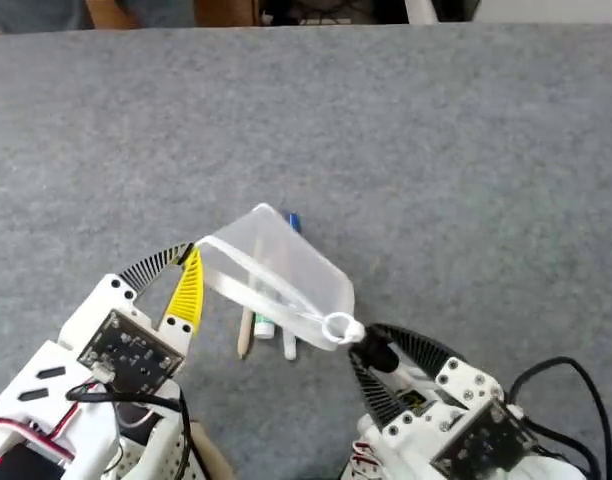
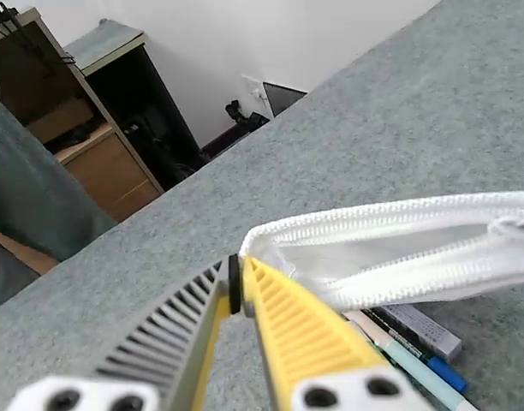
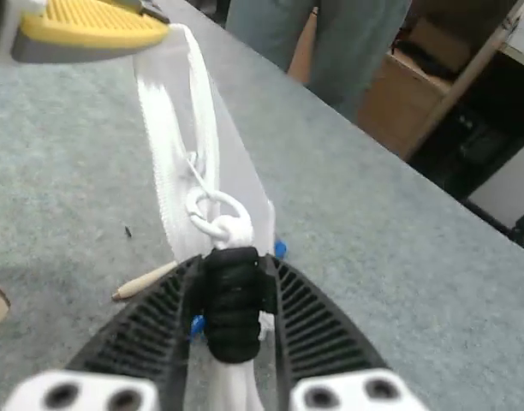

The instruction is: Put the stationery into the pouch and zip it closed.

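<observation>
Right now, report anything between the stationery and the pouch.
Nothing separate. The stationery lies on the table under the pouch, which the left hand and right hand hold by its two ends.

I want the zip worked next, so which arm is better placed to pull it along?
Right. Its pincer is shut at the zipper pull, while the left pincer clamps the pouch corner at the far end, anchoring it.

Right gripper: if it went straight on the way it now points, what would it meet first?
The zip ring. The right gripper, shut on a black tab, points at the pouch, and the ring sits just ahead of its fingertips, then the zip edge. Depth is unclear.
</observation>
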### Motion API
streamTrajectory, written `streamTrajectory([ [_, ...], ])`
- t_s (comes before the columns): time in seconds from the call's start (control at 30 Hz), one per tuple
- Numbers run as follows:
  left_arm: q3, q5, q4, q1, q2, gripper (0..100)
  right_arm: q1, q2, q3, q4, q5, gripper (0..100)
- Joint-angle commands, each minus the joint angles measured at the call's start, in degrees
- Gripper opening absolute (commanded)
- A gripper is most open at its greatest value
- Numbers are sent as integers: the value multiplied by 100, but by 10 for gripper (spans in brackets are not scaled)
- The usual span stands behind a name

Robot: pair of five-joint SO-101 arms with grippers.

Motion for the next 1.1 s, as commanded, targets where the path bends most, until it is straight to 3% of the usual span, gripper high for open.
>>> streamTrajectory([
  [0.0,-180,88,-62,-189,97,28,114,-207,127,-18,62,12],
  [0.7,-215,62,-35,-242,97,28,299,-725,207,0,79,16],
  [0.77,-180,62,-44,-242,97,28,299,-725,207,-9,88,54],
  [0.97,-180,62,-79,-224,105,28,325,-655,224,-35,97,322],
  [1.07,-171,62,-79,-215,229,28,308,-505,233,-35,97,360],
])
